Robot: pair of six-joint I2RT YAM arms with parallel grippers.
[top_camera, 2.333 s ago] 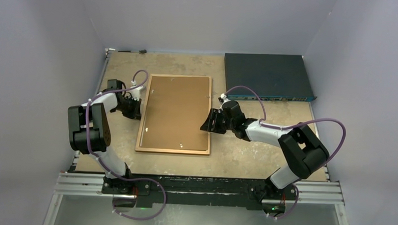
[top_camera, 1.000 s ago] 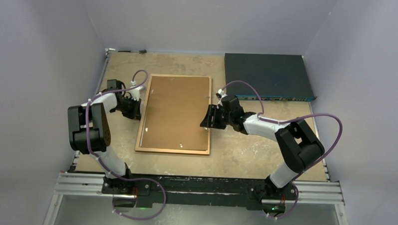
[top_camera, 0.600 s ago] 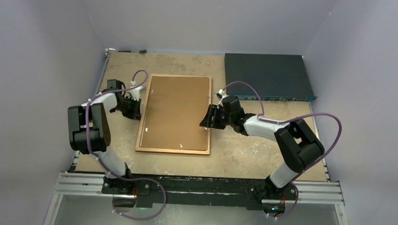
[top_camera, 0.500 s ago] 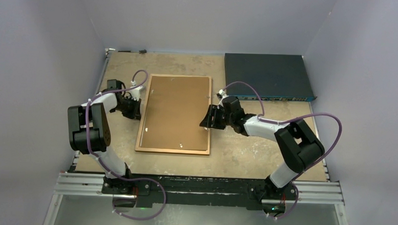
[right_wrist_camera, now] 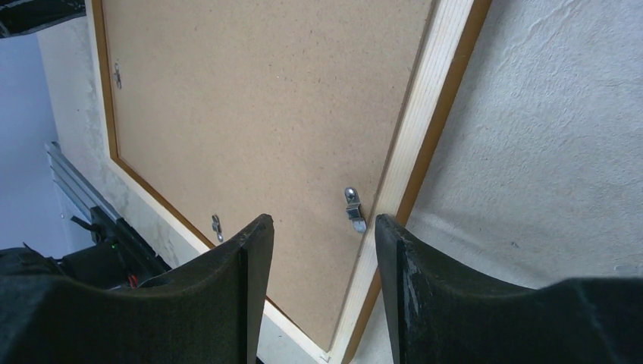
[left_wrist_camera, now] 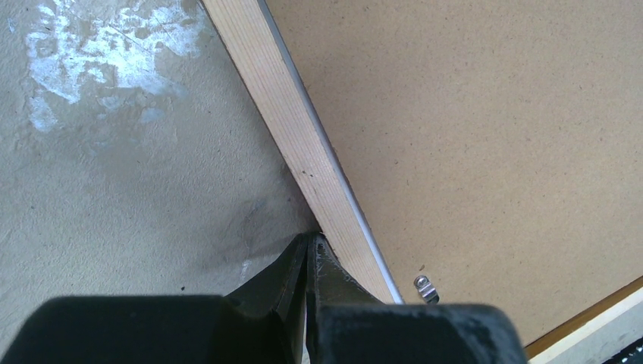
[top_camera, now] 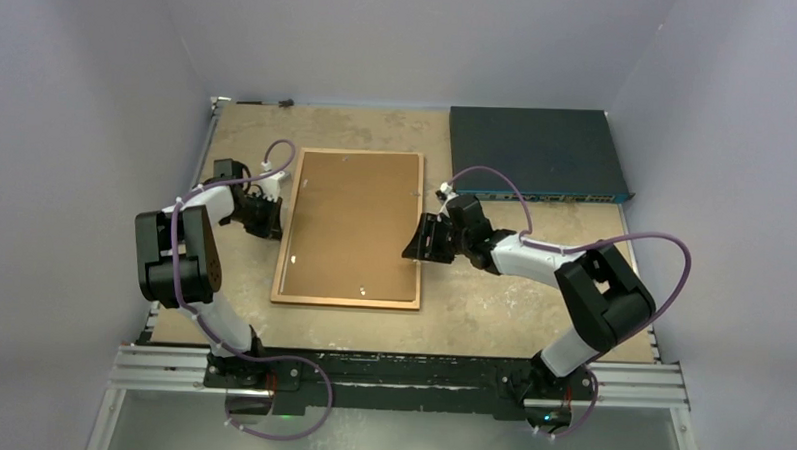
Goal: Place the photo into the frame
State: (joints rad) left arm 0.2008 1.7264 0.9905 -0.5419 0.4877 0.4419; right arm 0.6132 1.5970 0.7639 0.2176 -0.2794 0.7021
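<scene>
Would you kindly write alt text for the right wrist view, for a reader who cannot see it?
The open right gripper is poised over a small metal clip on the back of the frame, which lies face down on the table. Its brown backing board fills most of the view.

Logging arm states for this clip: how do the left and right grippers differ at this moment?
The left gripper has its fingers shut; the right gripper has them open. The left gripper points its tips at the left outer edge of the frame; the right gripper has a metal clip between its fingers, near the right edge. Both hold nothing.
</scene>
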